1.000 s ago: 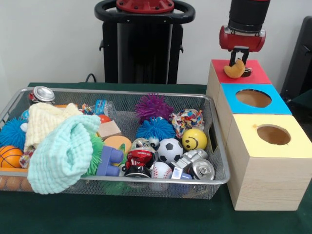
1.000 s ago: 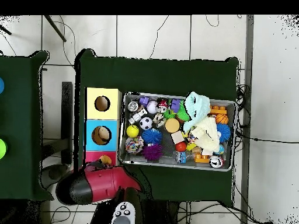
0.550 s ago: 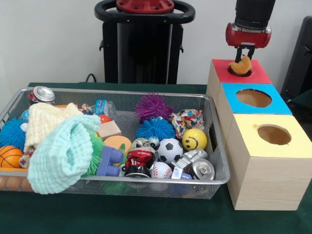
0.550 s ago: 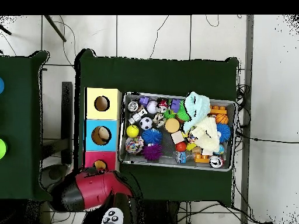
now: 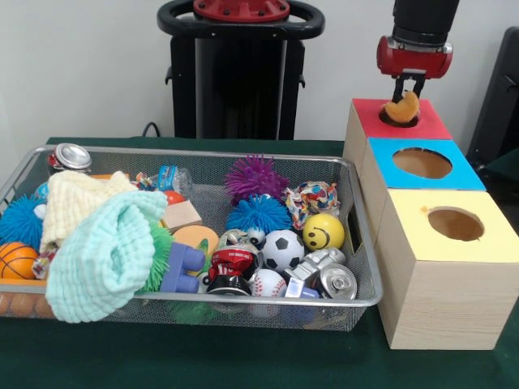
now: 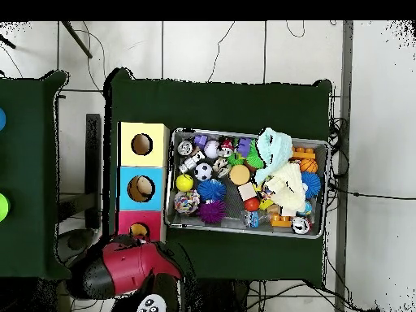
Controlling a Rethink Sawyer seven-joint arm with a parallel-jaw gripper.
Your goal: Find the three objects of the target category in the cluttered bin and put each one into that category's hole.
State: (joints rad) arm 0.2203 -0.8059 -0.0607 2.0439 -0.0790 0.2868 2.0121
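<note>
My gripper (image 5: 408, 87) hangs over the hole of the red-topped box (image 5: 431, 123), the farthest of three wooden boxes. It is shut on a small orange crescent-shaped toy (image 5: 401, 109), which is just above the red hole. In the overhead view the red arm (image 6: 122, 268) covers the gripper, and a spot of the orange toy (image 6: 140, 230) shows over the red box (image 6: 126, 221). The wire bin (image 5: 203, 151) to the left holds balls, spiky toys, cans, blocks and cloths.
A blue-topped box (image 5: 464, 173) and a yellow-topped box (image 5: 496, 237) stand in line nearer the camera, each with a round hole. A mint cloth (image 5: 101, 255) and a cream cloth (image 5: 73, 198) cover the bin's left part. A black stand (image 5: 239, 73) rises behind the bin.
The gripper carried the orange toy rightward and back from the red box's near edge to over its hole, then stayed almost still for the last half second.
</note>
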